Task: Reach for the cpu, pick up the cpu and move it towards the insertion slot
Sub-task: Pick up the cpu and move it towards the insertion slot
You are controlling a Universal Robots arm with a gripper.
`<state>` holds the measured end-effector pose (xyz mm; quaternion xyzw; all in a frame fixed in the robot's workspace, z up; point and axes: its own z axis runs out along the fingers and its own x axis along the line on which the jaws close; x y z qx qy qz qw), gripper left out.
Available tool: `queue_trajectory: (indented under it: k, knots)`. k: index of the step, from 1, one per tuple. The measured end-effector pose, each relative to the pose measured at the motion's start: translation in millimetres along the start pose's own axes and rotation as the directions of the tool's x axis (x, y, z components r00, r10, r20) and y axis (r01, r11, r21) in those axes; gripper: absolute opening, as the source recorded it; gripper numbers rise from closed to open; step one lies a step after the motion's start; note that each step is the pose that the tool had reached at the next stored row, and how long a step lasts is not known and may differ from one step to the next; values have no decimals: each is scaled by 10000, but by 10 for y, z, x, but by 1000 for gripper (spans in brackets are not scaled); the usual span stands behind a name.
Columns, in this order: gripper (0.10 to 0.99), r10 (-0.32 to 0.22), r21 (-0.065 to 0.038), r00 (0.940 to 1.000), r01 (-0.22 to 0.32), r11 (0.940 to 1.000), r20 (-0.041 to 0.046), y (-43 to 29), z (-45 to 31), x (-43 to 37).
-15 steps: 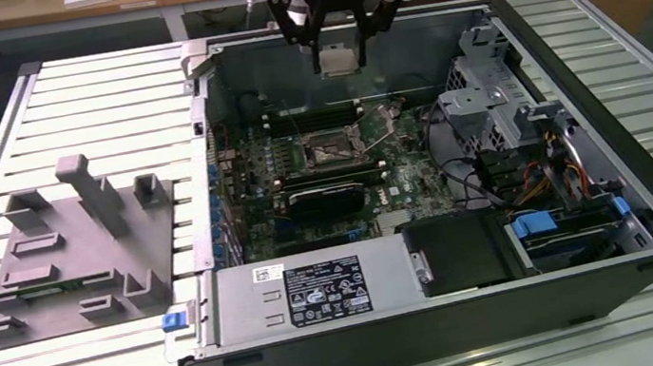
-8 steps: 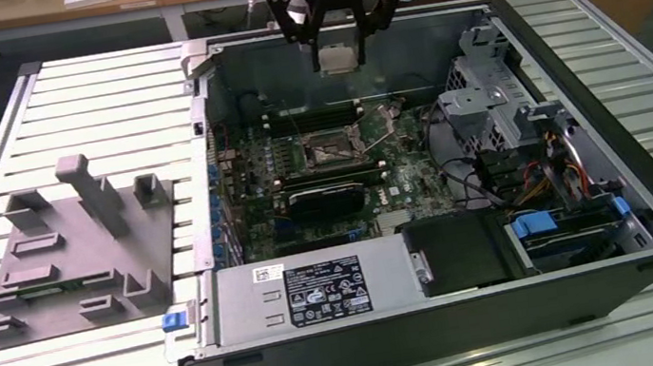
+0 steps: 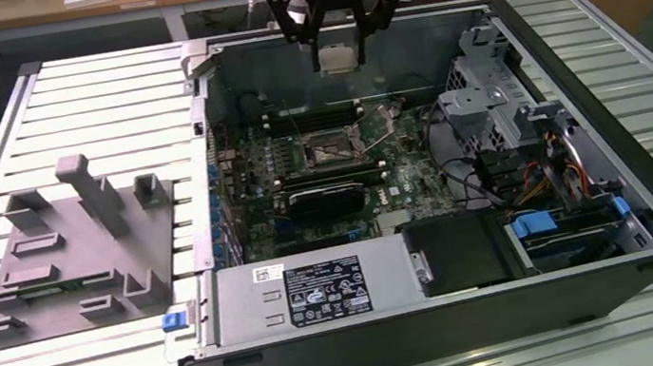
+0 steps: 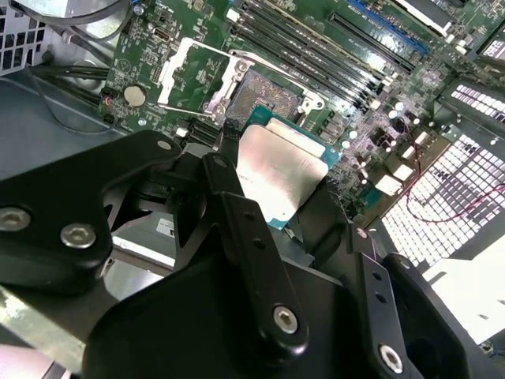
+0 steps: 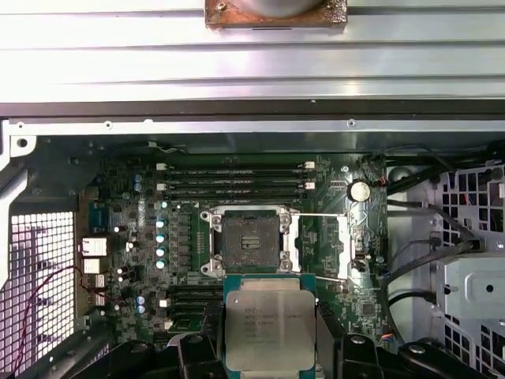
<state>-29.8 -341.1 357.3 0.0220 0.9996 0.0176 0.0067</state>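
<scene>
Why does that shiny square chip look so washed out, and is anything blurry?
In the second wrist view, glare whitens the cpu top, and the near gripper links look soft. In the first wrist view the cpu reads evenly lit grey.

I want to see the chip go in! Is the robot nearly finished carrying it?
Picked up: the gripper is shut on the cpu, holding it in the air above the open computer case. In hand: holding it still near the insertion slot. Left: in both wrist views the slot sits empty with its metal frame flipped open, and the chip is near it but not over it.
</scene>
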Motion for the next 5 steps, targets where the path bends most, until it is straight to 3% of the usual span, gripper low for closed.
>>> queue_trajectory:
  k: [5]
  knots:
    - [541, 0, 0, 10000, 0, 10000, 0, 3, 0, 0]
